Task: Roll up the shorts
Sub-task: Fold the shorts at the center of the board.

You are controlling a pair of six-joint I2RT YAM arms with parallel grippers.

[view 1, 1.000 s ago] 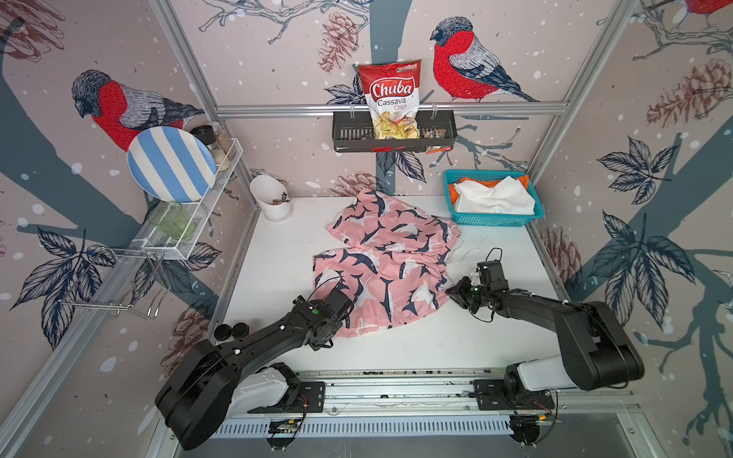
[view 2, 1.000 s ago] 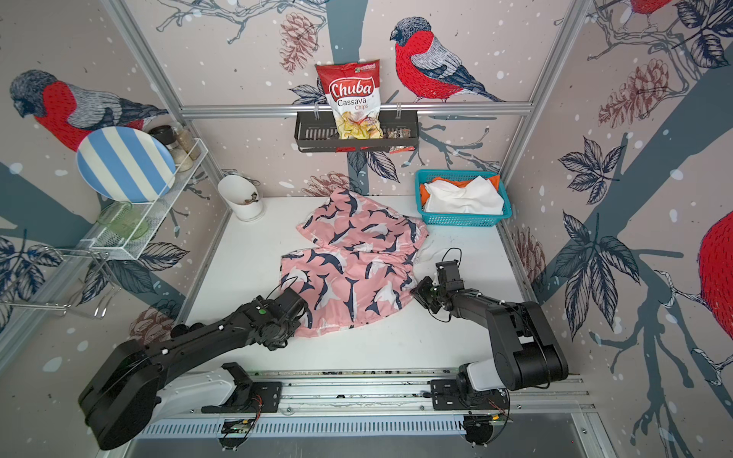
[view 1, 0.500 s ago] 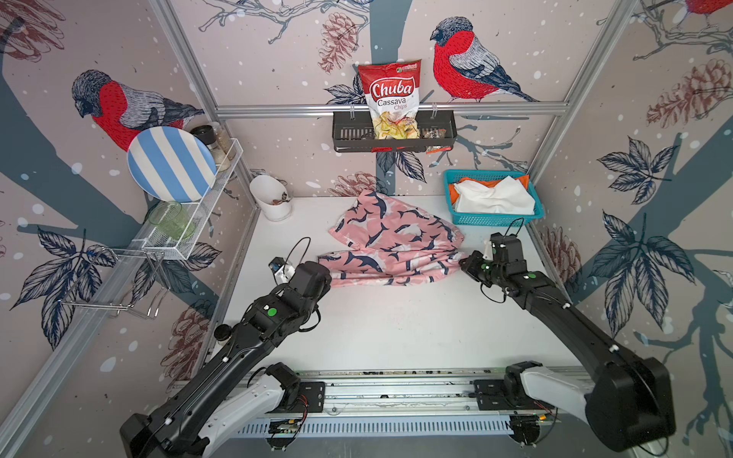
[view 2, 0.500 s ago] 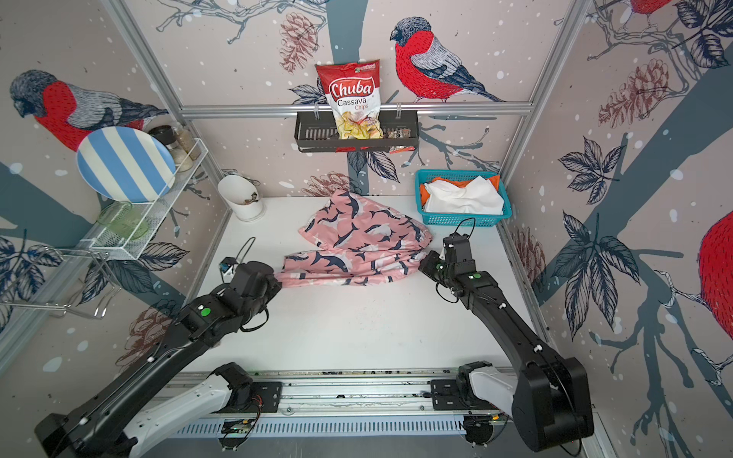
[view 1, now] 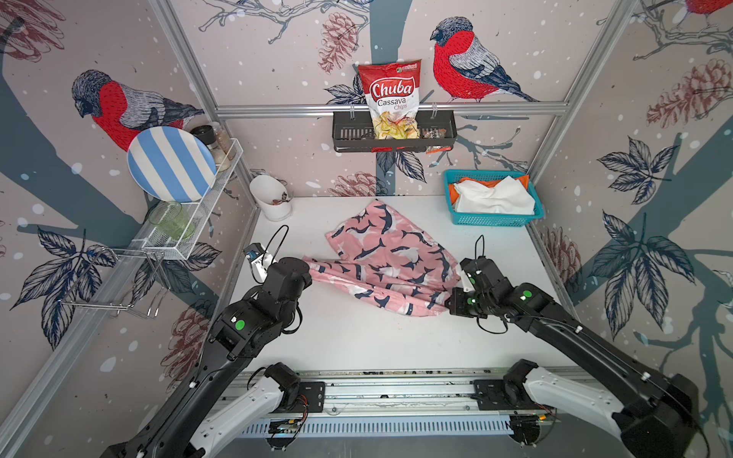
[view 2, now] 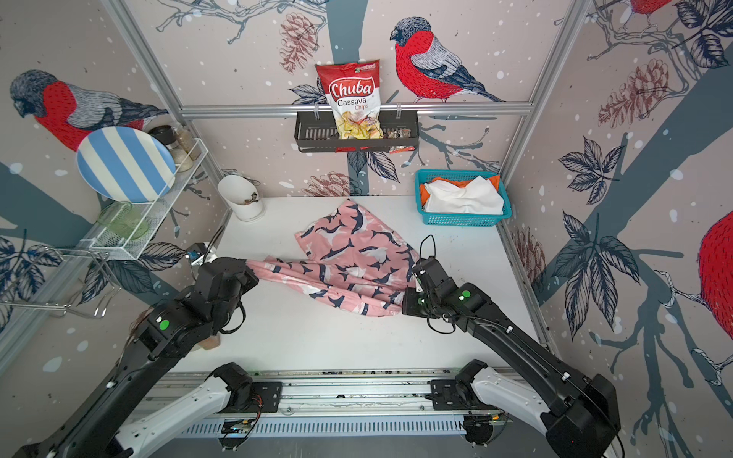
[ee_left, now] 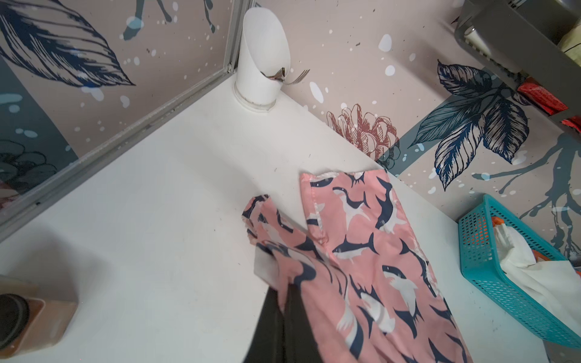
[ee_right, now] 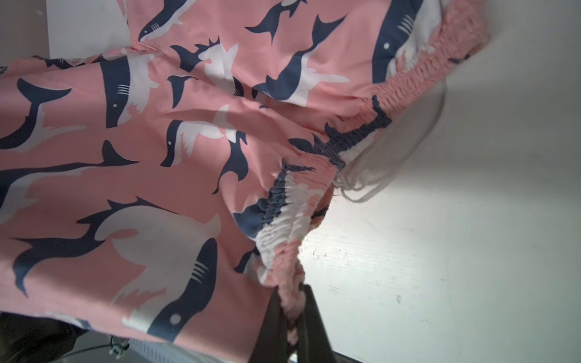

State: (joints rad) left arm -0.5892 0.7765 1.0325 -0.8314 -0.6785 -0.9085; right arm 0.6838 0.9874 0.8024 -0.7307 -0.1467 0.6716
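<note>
My left gripper (ee_left: 284, 292) pinches a leg hem and my right gripper (ee_right: 290, 303) pinches the elastic waistband of the pink shorts (view 1: 388, 269). They lie mid-bench, long axis running from left edge to right edge, waistband rightward. The white shorts (view 1: 492, 196) and orange shorts (view 1: 453, 190) sit in the basket (view 1: 492, 221) at the back right corner. The bag (view 1: 390, 95) reads "Chuba Cassava Chips".

Wallpaper (view 1: 277, 47) of red-breasted birds, pinecones and dark leaves covers all three walls (view 1: 634, 131), framed by aluminium struts (view 1: 277, 111). The white surface (view 1: 357, 345) is matte and brightly lit, lightly scuffed. A wire shelf (view 1: 206, 222) hangs on the left wall, a black rack (view 1: 349, 131) hooks over the back strut, and a metal rail (view 1: 396, 390) runs along the front edge
</note>
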